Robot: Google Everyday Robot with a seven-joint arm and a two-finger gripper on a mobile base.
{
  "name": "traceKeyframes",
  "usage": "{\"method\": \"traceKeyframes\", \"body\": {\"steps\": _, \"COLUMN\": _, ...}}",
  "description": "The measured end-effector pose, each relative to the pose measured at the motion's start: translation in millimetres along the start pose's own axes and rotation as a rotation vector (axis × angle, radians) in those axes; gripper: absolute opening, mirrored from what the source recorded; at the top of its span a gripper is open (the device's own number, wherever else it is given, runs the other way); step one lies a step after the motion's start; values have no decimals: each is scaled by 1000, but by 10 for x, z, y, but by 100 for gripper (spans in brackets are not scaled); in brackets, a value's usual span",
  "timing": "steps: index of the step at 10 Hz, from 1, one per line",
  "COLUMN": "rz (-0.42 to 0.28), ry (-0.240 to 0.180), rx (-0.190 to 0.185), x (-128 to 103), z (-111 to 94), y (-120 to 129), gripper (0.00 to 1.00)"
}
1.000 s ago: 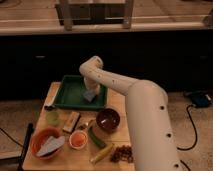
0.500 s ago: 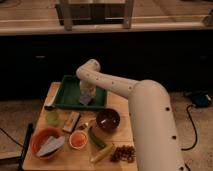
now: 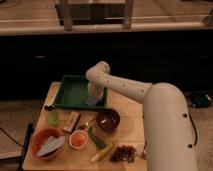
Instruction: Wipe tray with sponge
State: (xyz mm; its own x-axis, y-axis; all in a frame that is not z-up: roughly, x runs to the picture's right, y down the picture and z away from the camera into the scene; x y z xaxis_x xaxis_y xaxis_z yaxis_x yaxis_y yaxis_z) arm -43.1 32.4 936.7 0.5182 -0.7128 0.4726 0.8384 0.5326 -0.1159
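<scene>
The dark-green tray (image 3: 72, 92) lies at the back left of the wooden table. My white arm reaches in from the right and bends down into the tray's right side. My gripper (image 3: 94, 97) points down there, over the tray floor near its right rim. A small pale blue-grey patch, the sponge (image 3: 92, 101), shows at the gripper's tip against the tray floor.
In front of the tray stand a dark bowl (image 3: 108, 120), a tan block (image 3: 71, 121), a green cup (image 3: 52, 117), an orange bowl with a grey-white cloth (image 3: 47, 143), a small orange dish (image 3: 78, 139), a banana (image 3: 101, 153) and grapes (image 3: 123, 153).
The arm and gripper moved only a little, over the tray's right side.
</scene>
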Motion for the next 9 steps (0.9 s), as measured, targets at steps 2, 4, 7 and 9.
{"method": "traceKeyframes", "body": {"steps": 2, "rz": 16, "ry": 15, "rx": 5, "x": 138, "z": 32, "y": -114, "gripper": 1}}
{"method": "traceKeyframes", "body": {"steps": 4, "rz": 3, "ry": 8, "rx": 16, "x": 103, "z": 78, "y": -314, "gripper": 1}}
{"method": "traceKeyframes", "body": {"steps": 7, "rz": -46, "ry": -33, "rx": 38, "x": -125, "z": 94, "y": -415, "gripper": 1}}
{"method": "traceKeyframes", "body": {"steps": 9, "rz": -66, "ry": -51, "rx": 51, "x": -182, "z": 89, "y": -422, "gripper": 1}}
